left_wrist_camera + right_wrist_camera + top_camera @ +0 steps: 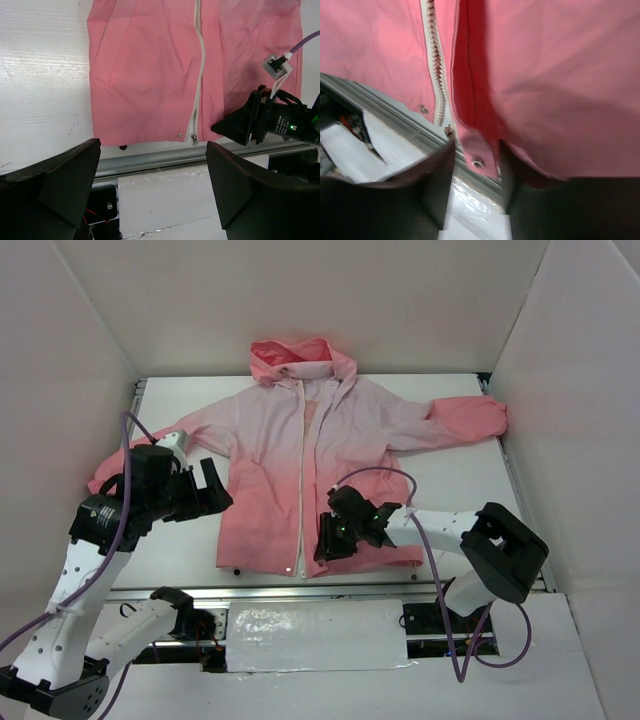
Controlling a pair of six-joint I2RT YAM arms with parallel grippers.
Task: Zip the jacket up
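Observation:
The pink jacket (300, 455) lies flat on the white table (470, 485), hood far, coral hem near the front edge. Its white zipper (303, 500) runs down the front, and the chest lies open near the collar. The metal slider (194, 140) sits at the hem and also shows in the right wrist view (449, 131). My right gripper (328, 538) is at the hem just right of the zipper, jaws partly open around the hem corner with a snap (477, 162). My left gripper (213, 496) is wide open and empty, left of the hem, off the jacket.
A metal rail (330, 590) runs along the table's front edge, with a white taped panel (315, 635) below it. White walls enclose the table on three sides. Purple cables (385, 475) loop over the right arm and beside the left arm.

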